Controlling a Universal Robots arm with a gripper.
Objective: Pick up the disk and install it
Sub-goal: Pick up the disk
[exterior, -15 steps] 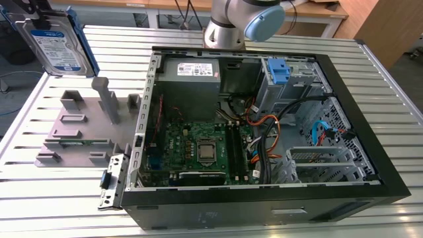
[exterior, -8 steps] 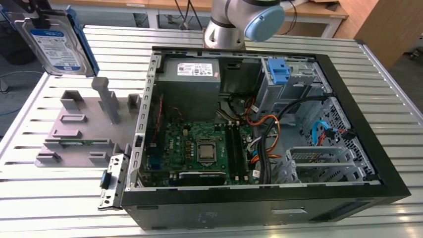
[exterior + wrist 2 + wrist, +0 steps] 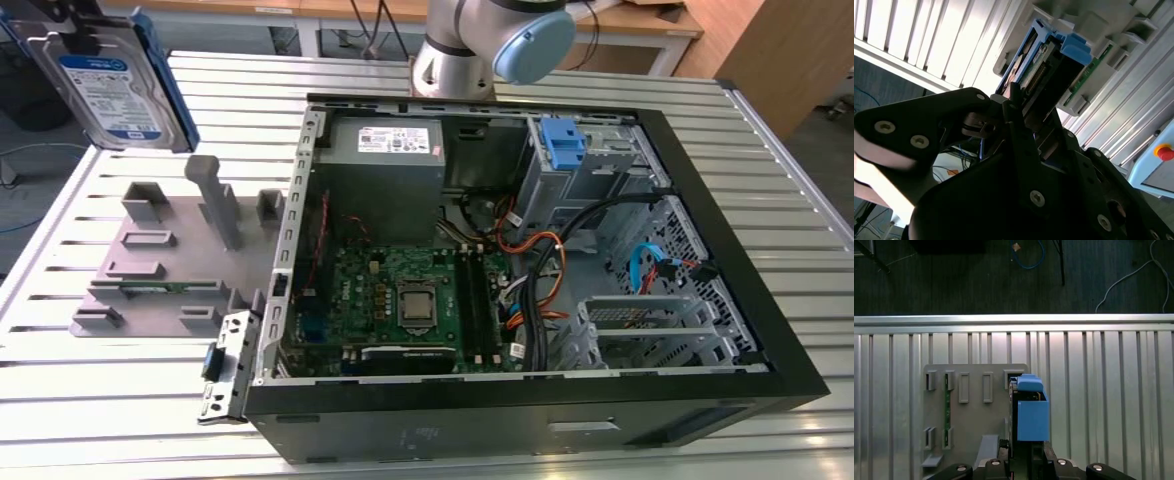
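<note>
- Disk [image 3: 114,85]: flat silver rectangular hard drive with a white-and-blue label, framed by a blue plastic carrier. It is upright and off the counter at the far corner on the exterior view's left, with its label facing that camera.
- Tool [image 3: 1029,112]: black fingers pressed against both faces of the disk [image 3: 1046,67] in the second wrist view, pinching it near one end. The carrier's blue tab points away from the tool.
- First wrist view: disk [image 3: 1032,420] seen edge-on. It hangs over one edge of a flat grey plastic fixture plate [image 3: 974,415] with moulded slots.
- Thin green circuit strip [image 3: 947,405] stands in one slot of the fixture plate, apart from the disk.
- Ribbed silver metal counter [image 3: 134,400] carries the fixture plate and a black tower computer case [image 3: 534,420], which lies open on its side.
- Inside the case: a green motherboard [image 3: 400,300] and a grey power-supply box with a white sticker [image 3: 387,145]. A bare blue plastic bracket [image 3: 565,145] sits in the drive bay at the far corner on the exterior view's right.
- Disk is well apart from the case and outside it.
- Silver-and-blue arm joint [image 3: 487,45] stands behind the case at the counter's far edge.
</note>
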